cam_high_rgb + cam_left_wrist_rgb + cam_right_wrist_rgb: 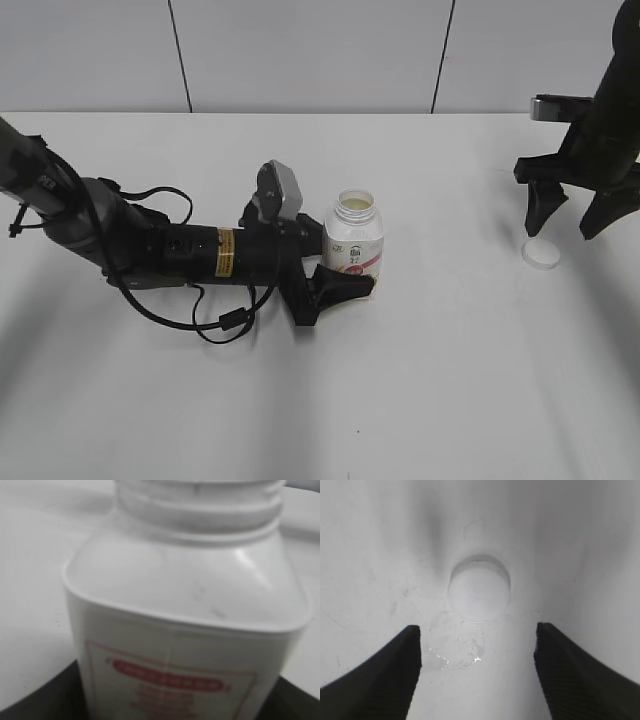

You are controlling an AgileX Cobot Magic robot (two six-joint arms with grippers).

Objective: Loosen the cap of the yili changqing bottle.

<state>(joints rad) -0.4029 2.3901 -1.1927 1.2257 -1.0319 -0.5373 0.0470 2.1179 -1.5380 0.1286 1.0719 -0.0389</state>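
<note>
The yili changqing bottle (355, 238) stands upright near the table's middle, white with a pink-red label, its neck open with no cap on it. It fills the left wrist view (185, 605), where its threaded neck shows at the top. My left gripper (343, 272) is open around the bottle's lower body. The white cap (541, 253) lies flat on the table at the right, and in the right wrist view (479, 590) it lies just beyond the fingertips. My right gripper (572, 222) hangs open and empty just above the cap.
The left arm's black body and cables (170, 255) lie low across the table's left half. A few small wet spots (470, 655) shine on the table between the right fingers. A grey panelled wall (320, 50) closes the far edge.
</note>
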